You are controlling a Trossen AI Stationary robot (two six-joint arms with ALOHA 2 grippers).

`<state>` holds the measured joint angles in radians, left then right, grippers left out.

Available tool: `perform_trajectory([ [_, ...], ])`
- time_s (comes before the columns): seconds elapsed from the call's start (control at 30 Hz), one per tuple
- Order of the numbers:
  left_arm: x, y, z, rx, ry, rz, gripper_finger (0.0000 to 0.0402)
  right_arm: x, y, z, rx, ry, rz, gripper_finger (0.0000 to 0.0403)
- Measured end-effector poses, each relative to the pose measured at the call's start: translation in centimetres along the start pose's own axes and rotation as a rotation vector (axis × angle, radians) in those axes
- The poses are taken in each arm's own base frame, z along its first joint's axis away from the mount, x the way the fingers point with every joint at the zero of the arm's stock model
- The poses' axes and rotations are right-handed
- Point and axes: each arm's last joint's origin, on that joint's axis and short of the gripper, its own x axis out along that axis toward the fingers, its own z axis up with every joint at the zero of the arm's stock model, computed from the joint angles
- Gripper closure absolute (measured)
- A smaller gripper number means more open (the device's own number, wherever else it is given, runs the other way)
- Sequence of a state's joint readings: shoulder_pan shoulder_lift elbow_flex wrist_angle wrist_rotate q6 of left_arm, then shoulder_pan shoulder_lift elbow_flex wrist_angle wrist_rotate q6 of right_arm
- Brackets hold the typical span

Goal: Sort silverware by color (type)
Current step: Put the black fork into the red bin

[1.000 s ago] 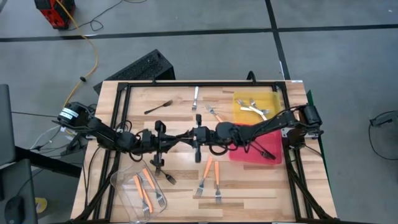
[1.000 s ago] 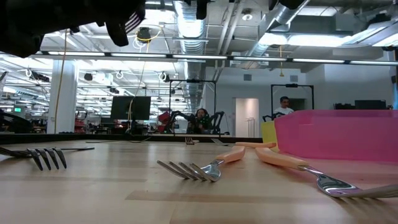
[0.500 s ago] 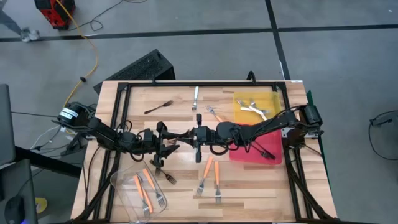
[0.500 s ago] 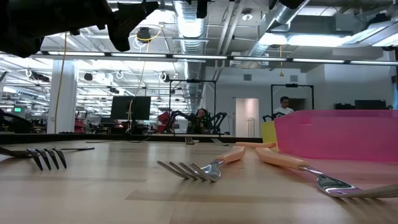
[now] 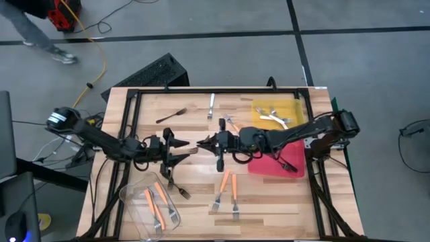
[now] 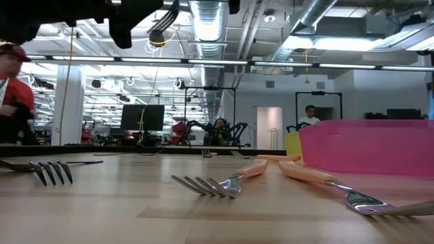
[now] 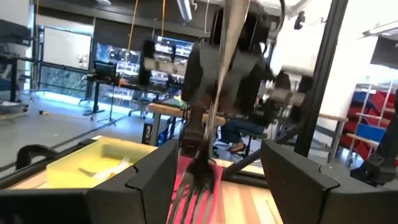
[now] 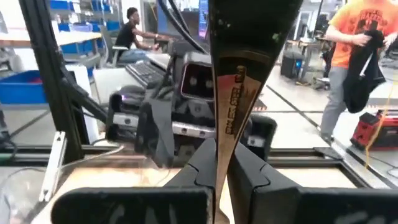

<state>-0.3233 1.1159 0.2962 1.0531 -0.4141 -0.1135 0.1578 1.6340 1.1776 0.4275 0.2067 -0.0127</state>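
Facing each other above the counter [image 5: 269, 202], the grippers meet mid-air. Right gripper [image 5: 203, 142] pinches a dark fork [image 7: 208, 134]. Left gripper [image 5: 185, 151] gapes wide around its tines.

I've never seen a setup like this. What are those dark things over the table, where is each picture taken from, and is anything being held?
Those are two robot arms sorting forks on a wooden table. One camera looks straight down, one sits at table height, and one rides on each wrist. The arms meet mid-table. The right gripper has its fingers shut on a dark fork, whose tines sit between the open fingers of the left gripper. Around them lie orange-handled forks, a yellow tray, a red tray and a clear tub.
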Motion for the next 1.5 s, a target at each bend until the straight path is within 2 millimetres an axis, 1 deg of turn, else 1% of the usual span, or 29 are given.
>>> perform_trajectory([
  [0.07, -0.5, 0.1, 0.7, -0.003, 0.006, 0.013, 0.0186, -0.9, 0.1, 0.2, -0.009, 0.058, -0.028, 0.0366],
  [0.13, -1.0, 0.2, 1.1, 0.006, 0.029, 0.020, 0.0186, -1.6, 0.0, 0.8, -0.016, 0.079, -0.059, 0.0366],
  [0.27, -2.0, 0.3, 2.3, -0.008, 0.022, 0.028, 0.0187, -4.2, 0.4, 2.1, -0.048, 0.162, -0.164, 0.0366],
  [0.4, -2.7, 0.4, 2.7, -0.007, 0.039, 0.045, 0.0187, -7.1, 1.0, 2.8, -0.074, 0.251, -0.312, 0.0366],
  [0.57, -3.1, 0.5, 2.4, -0.010, 0.082, 0.095, 0.0187, -10.3, 2.2, 3.0, -0.088, 0.325, -0.422, 0.0366],
  [0.73, -3.1, 0.6, 2.1, -0.029, 0.110, 0.113, 0.0187, -12.6, 2.7, 1.8, -0.023, 0.448, -0.462, 0.0366],
  [0.87, -3.1, 0.6, 1.9, -0.044, 0.127, 0.117, 0.0187, -13.8, 2.3, 0.5, 0.019, 0.566, -0.521, 0.0366],
  [1.03, -3.1, 0.7, 1.9, -0.045, 0.132, 0.118, 0.0187, -15.0, 1.8, -0.6, 0.098, 0.709, -0.558, 0.0366],
  [1.23, -3.2, 0.7, 1.8, -0.042, 0.137, 0.119, 0.0187, -16.0, 0.8, -1.5, 0.253, 0.929, -0.571, 0.0366],
  [1.5, -3.2, 0.7, 1.8, -0.042, 0.137, 0.120, 0.0187, -16.7, -0.5, -2.2, 0.322, 1.097, -0.652, 0.0366],
])
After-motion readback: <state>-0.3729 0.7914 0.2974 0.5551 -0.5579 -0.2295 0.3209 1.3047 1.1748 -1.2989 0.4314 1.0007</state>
